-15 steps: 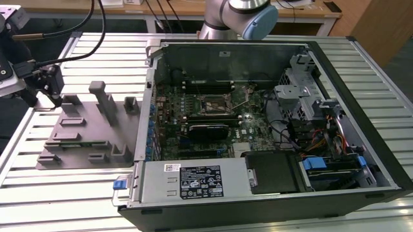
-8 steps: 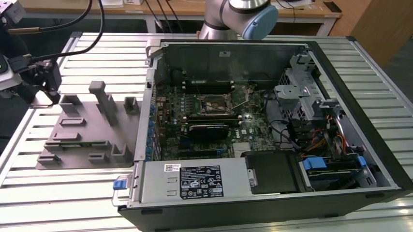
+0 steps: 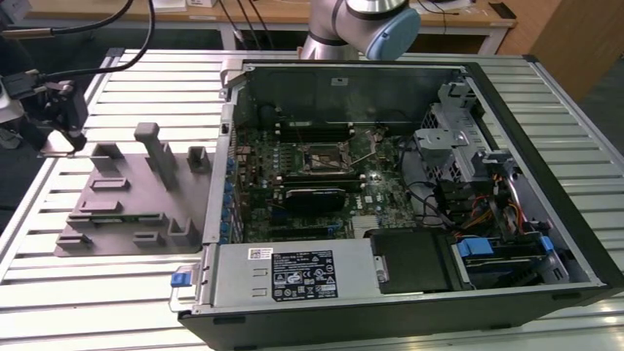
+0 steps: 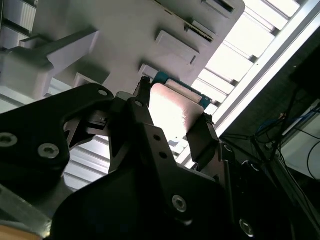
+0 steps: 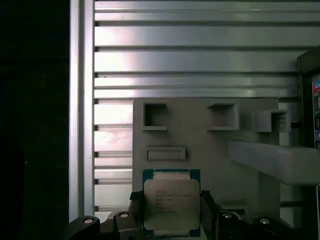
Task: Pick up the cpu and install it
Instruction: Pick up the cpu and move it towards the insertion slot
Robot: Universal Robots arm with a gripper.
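The slatted bench (image 3: 117,292) carries an open computer case (image 3: 390,325) across its middle and towards the exterior view's right, motherboard (image 3: 292,212) facing up with its socket (image 3: 322,157) bare. Beside the case, near the bench edge on the exterior view's left, lies a grey fixture (image 3: 117,197) with recessed pockets. The end effector (image 3: 69,139) hangs at the fixture's outer corner. In both wrist views its fingers (image 5: 207,212) are clamped on two opposite edges of the cpu (image 5: 171,200), silver plate showing. The cpu does not touch the fixture.
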